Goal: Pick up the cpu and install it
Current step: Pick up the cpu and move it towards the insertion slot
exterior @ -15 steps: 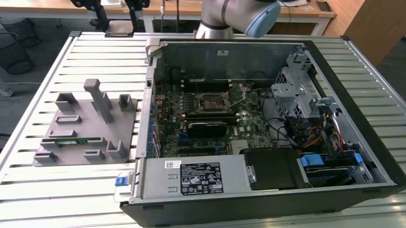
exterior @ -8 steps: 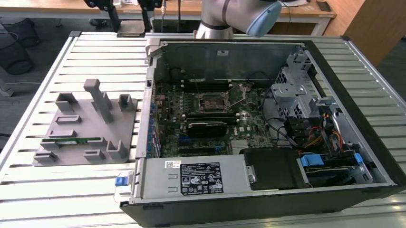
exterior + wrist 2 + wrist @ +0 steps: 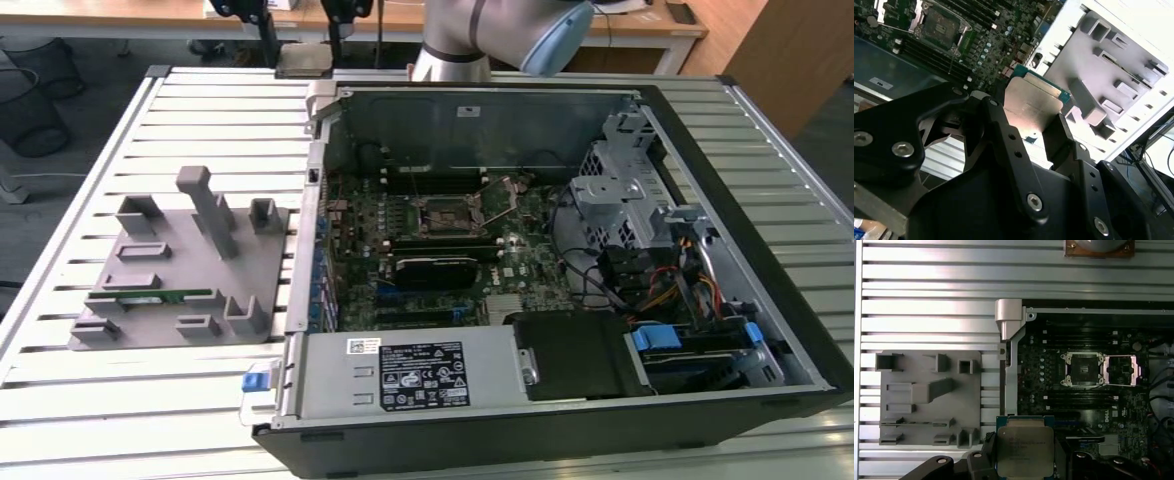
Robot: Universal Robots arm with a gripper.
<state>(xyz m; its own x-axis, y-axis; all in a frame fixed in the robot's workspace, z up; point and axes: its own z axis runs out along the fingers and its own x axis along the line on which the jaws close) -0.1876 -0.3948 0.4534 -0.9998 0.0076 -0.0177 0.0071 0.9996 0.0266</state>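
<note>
— Fingers, what have they got?

— Two black ones, clamped on opposite edges of the cpu. The gripper has it pinched flat. Its silver lid faces the camera in the second wrist view, and a green rim shows along one edge.

— And in the first wrist view?

— Same grasp. The cpu sits square between the dark finger parts, lid toward the lens, held up in the air. Behind it runs the side wall of the case, where the case meets the slatted table.

— Where is the socket?

— The socket lies on the motherboard, well apart from the chip. Its metal frame is swung open just beside it.

— Now the wider scene.

— In the exterior view the case lies open on the table, with the socket near the middle of the motherboard. Taking that socket as the dial's centre, the arm stands at twelve o'clock, beyond the case's far wall. The grey fixture rests on the slats at nine o'clock, just beside the case. The power supply fills six o'clock, and the drive cage sits near two o'clock.

— Anything in the fixture?

— A green memory stick stands on edge in it, toward six o'clock from the fixture's middle.
</note>
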